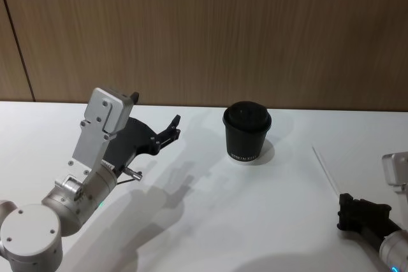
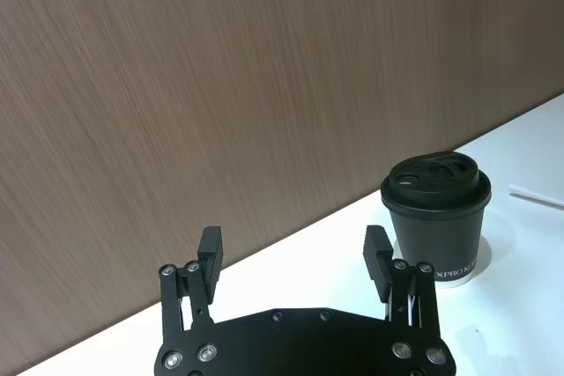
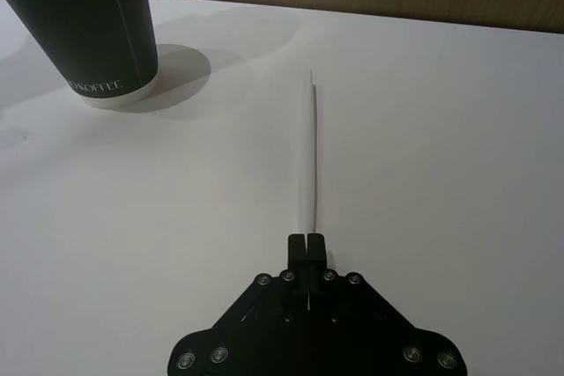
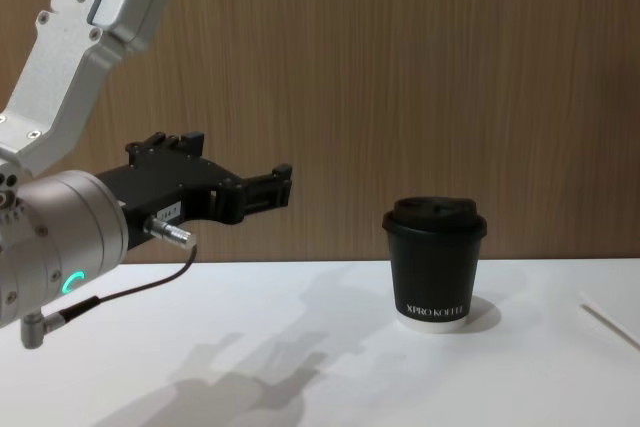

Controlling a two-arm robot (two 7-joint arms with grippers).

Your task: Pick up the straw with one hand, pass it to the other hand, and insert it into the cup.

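Barely started: right gripper (image 3: 306, 244), near right, is closed, seemingly pinching the near end of the straw (image 3: 314, 156) lying on the desk (image 1: 223, 221) right of the cup (image 1: 247, 133); left gripper (image 1: 173, 128) hangs open and empty at left; lift, handover, insertion remain.

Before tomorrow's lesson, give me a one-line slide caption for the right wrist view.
Right gripper, shut, at near end of straw on table; cup beyond.

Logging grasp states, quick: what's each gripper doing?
Left gripper: open, empty.
Right gripper: closed on the straw, at its end.
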